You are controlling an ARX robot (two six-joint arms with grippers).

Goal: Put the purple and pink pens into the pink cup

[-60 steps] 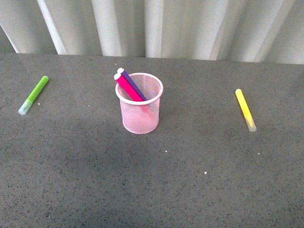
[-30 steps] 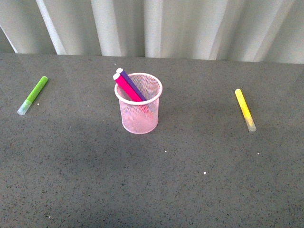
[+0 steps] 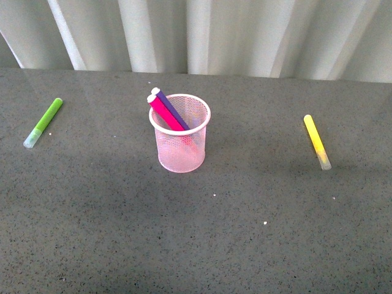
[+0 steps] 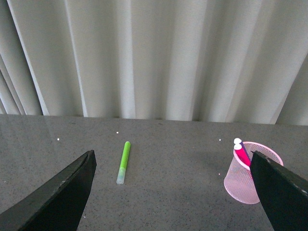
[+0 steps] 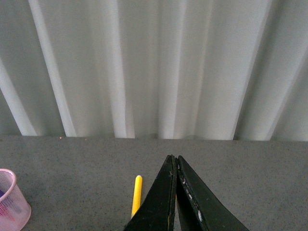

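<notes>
Standing in pink cup (image 3: 180, 133), both pens (image 3: 165, 110), jaws away

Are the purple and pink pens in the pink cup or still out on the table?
In. Both the pink pen and purple pen lean inside the upright pink cup, ends poking above its rim.

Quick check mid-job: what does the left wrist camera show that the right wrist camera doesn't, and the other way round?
Only the left wrist view shows the lime-green marker lying on the grey table, the pink pen and purple pen standing in the cup, and the left pincer spread wide open with nothing in it.

Only the right wrist view shows the yellow marker lying on the table and the right pincer closed, empty.

Both show the pale pink wire-mesh cup, the grey speckled table and the white pleated curtain behind.
</notes>
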